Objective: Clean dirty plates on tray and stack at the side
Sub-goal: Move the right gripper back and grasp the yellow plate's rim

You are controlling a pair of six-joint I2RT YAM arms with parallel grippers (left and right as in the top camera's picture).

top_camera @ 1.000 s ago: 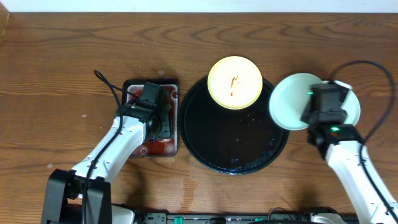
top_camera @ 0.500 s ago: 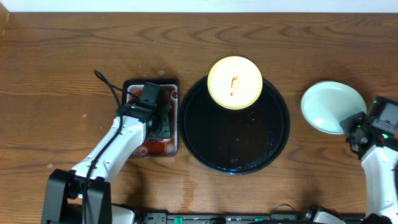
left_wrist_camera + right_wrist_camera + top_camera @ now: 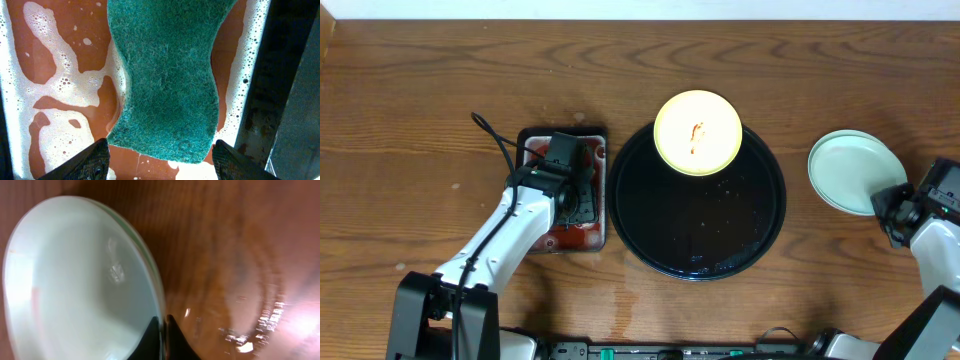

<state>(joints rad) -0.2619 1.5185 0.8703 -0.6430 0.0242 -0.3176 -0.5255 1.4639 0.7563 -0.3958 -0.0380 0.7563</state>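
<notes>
1. Right arm (image 3: 930, 235) has swung out to the right. A second ago it held a mint plate over the tray's right rim, and now that plate sits on a second one. So the mint plates (image 3: 850, 172) are a stack of two on the worktop (image 3: 420, 100), well right of the tray (image 3: 700, 215). Left side hasn't budged at all.
2. Worktop is plain brown wood, and everything sits on it.
3. Tray is the big round glossy black one in the middle, with a few pale specks on its surface.
4. Left arm (image 3: 505, 235) reaches in from the near edge up to the small tray (image 3: 532, 140), which sits just beside the big tray on its left.
5. Small tray is full of reddish liquid with white suds floating on it.
6. Yellow plate (image 3: 697, 132) is on the tray's far edge, hanging out over the rim a bit, with a red smear in the middle.
7. Sponge (image 3: 167, 75) is green and lies in the reddish liquid.
8. Left fingers (image 3: 92, 160) are wide apart, one on each side of the sponge's near end, not squeezing it.
9. Right fingers (image 3: 149, 342) are almost together, one on each side of the top mint plate's rim. Honestly can't tell if they're pinching it or not.
</notes>
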